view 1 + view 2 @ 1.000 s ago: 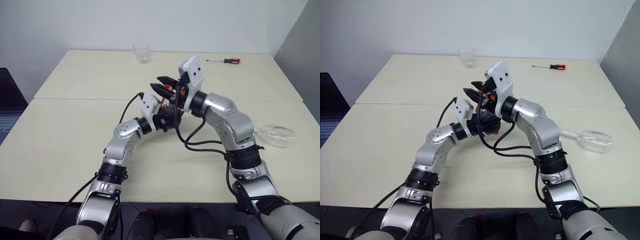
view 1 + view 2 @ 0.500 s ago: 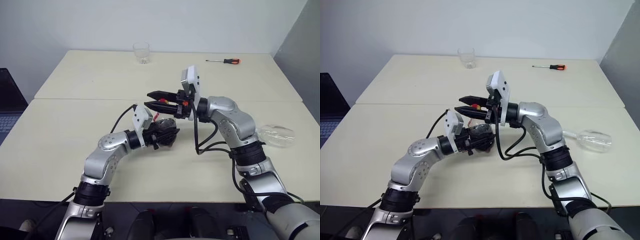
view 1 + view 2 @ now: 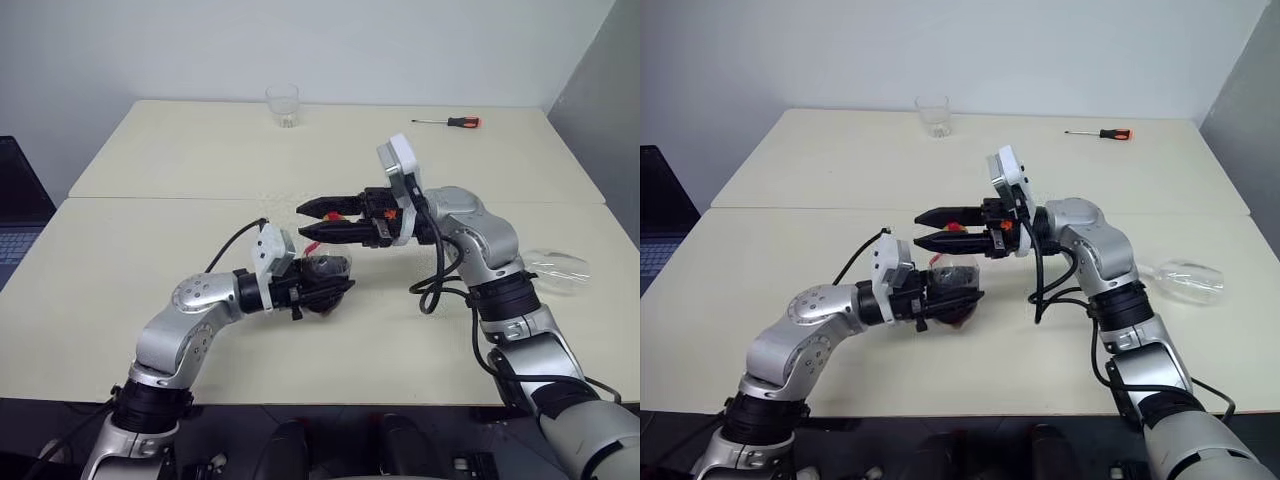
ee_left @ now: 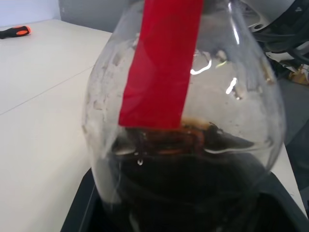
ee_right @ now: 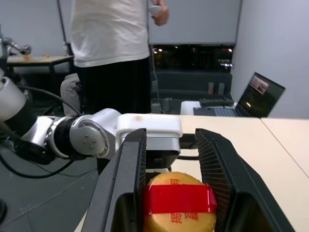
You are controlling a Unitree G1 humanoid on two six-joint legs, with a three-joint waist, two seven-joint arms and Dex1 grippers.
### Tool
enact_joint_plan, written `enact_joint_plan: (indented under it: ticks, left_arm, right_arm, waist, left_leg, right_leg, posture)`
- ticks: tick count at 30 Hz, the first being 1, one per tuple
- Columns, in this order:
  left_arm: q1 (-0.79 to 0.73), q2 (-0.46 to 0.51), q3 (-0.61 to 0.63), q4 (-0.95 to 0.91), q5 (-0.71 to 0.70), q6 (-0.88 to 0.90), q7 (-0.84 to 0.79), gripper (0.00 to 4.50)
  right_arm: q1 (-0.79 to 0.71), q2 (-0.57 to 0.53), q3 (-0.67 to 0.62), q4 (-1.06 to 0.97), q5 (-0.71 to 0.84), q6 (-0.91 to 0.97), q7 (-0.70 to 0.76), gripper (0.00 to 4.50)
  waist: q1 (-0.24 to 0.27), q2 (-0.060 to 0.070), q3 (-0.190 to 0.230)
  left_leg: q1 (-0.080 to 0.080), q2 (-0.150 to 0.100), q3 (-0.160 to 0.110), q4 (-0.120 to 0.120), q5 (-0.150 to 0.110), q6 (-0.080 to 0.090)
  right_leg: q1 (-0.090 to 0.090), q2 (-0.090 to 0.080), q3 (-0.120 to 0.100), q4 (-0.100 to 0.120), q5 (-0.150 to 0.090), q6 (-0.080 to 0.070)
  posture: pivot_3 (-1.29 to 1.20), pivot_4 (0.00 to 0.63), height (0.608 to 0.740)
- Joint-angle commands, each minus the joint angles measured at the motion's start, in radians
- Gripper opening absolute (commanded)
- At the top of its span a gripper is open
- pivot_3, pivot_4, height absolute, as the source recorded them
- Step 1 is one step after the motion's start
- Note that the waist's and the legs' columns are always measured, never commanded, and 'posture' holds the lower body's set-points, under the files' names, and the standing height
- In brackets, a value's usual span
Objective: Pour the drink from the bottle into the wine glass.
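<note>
Above the pale table (image 3: 120, 290), the left gripper (image 3: 325, 285) pinches the squat bottle (image 3: 328, 272) by its body, the drink (image 4: 183, 183) pooled dark in its lower half, while the right gripper (image 3: 312, 222) clamps the yellow-and-red cap (image 5: 179, 205) between its two fingers. The job appears to be at the uncapping step, with nothing poured. The wine glass (image 3: 555, 270) lies on its side near the table's right edge, so once the cap is off it would probably need standing up first.
</note>
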Motion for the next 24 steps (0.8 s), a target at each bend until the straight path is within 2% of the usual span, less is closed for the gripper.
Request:
enact_joint_plan:
  ticks: [1, 7, 18, 24]
  left_arm:
    - [-0.007, 0.0, 0.036, -0.068, -0.065, -0.022, -0.031, 2.18]
    - [-0.016, -0.007, 0.034, -0.054, -0.053, -0.031, -0.027, 2.18]
    - [-0.037, -0.021, 0.034, 0.018, -0.009, -0.085, -0.012, 2.18]
    - [-0.049, -0.025, 0.026, 0.041, -0.004, -0.102, -0.017, 2.18]
  right_arm:
    - [-0.008, -0.039, -0.037, -0.012, -0.029, -0.065, 0.011, 1.28]
    - [-0.007, -0.032, -0.039, -0.044, -0.017, -0.018, -0.028, 1.28]
    - [0.013, -0.042, -0.093, -0.179, 0.058, 0.168, -0.187, 1.28]
    - [0.032, -0.045, -0.129, -0.226, 0.11, 0.251, -0.253, 3.37]
  waist:
    - [0.0, 0.0, 0.0]
    - [0.0, 0.0, 0.0]
    - [0.001, 0.0, 0.0]
    - [0.0, 0.0, 0.0]
  left_leg:
    - [0.0, 0.0, 0.0, 0.0, 0.0, 0.0]
    - [0.0, 0.0, 0.0, 0.0, 0.0, 0.0]
    - [0.0, 0.0, 0.0, 0.0, 0.0, 0.0]
    - [0.0, 0.0, 0.0, 0.0, 0.0, 0.0]
  right_leg:
    - [0.0, 0.0, 0.0, 0.0, 0.0, 0.0]
    - [0.0, 0.0, 0.0, 0.0, 0.0, 0.0]
    - [0.0, 0.0, 0.0, 0.0, 0.0, 0.0]
    - [0.0, 0.0, 0.0, 0.0, 0.0, 0.0]
  posture:
    - [0.0, 0.15, 0.74]
    - [0.0, 0.15, 0.74]
    - [0.0, 0.15, 0.74]
    - [0.0, 0.15, 0.74]
